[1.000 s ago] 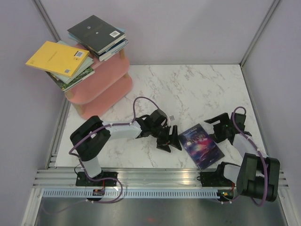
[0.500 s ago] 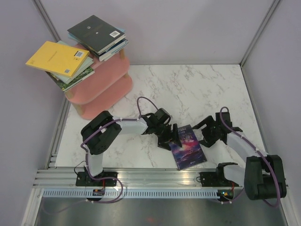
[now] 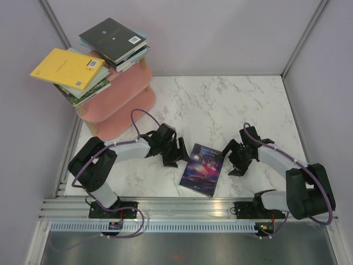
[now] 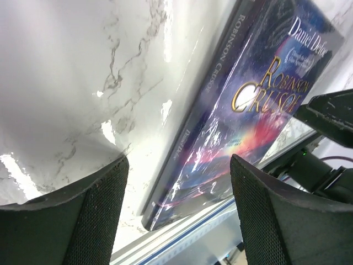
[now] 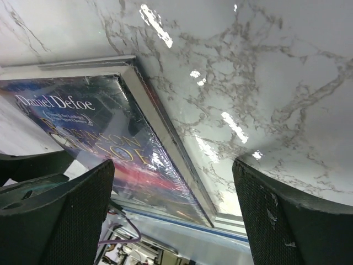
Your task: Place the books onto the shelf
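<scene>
At the far left corner of the marble table (image 3: pixel 220 105) stands the pink shelf (image 3: pixel 118 96). It carries two piles of books, the left pile topped by a yellow book (image 3: pixel 66 68) that overhangs the board and the further pile topped by a black book (image 3: pixel 113 37). To the right, the left arm (image 3: pixel 127 150) reaches low over the table. The left fingers (image 4: pixel 88 221) stand apart with nothing between them, pointed at the spine of the purple book (image 3: pixel 202 168). This book, titled Robinson Crusoe, lies flat near the table's front edge, just beyond those fingers and untouched. On its other side, the right fingers (image 5: pixel 71 215) are spread wide and hold nothing, facing the book's long edge from close by.
</scene>
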### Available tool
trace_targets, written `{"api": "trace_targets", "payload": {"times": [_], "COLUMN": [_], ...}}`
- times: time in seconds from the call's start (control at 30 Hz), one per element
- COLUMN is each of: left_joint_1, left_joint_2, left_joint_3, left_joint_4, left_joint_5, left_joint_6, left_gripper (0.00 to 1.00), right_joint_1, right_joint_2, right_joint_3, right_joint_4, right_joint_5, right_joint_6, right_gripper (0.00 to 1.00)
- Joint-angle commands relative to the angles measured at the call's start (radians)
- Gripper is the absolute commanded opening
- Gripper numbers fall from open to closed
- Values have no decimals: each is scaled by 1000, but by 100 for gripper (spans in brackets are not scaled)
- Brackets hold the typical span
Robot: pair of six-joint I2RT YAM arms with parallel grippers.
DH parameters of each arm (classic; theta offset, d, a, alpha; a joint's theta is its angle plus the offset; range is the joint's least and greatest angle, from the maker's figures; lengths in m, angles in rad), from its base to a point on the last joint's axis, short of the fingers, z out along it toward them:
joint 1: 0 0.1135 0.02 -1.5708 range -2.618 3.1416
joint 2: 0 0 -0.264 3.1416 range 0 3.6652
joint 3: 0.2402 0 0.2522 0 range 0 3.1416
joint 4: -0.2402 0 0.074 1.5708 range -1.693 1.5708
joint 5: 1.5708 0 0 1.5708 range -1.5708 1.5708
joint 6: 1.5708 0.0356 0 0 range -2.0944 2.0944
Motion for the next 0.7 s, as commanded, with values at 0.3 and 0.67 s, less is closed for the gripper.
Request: {"api": "trace_targets", "payload": {"times": [0.3,0.67], "left_joint_1": [-19,-23], "left_joint_2": [174,345], "left_joint_3": [-158,-265], "left_joint_4": [535,1255], "left_joint_5": [305,554], "left_joint_6": [85,-266], "left_gripper": [80,71], "right_joint_1": [2,16], "right_joint_2": [174,236], "right_joint_3": [-140,-202], "right_joint_4": [180,279], "right_joint_5": [59,-18], "right_joint_6": [-110,-105], "right_gripper": [92,89]}}
